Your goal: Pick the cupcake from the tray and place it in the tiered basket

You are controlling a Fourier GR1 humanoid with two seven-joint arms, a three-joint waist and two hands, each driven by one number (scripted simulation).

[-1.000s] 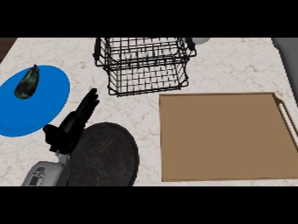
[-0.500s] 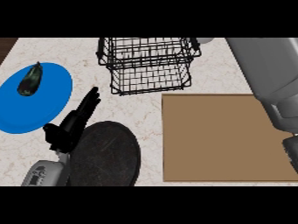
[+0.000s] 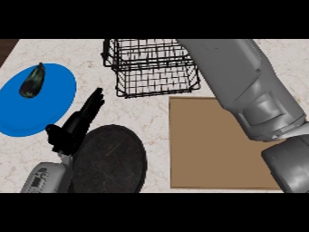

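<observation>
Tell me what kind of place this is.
Likely a kitchen counter: a pale stone-look counter with a wire tiered basket, a blue plate holding an eggplant, and a brown tray.

The tiered wire basket [image 3: 153, 68] is standing at the back of the counter [image 3: 150, 108], near the middle. The tray [image 3: 210, 149] is lying in front of it, toward the right. A plate [image 3: 33, 102] is sitting at the left with an eggplant [image 3: 33, 81] lying on its far part. A round pan [image 3: 110, 158] is resting at the front, between plate and tray, just right of the left hand [image 3: 76, 127].
</observation>
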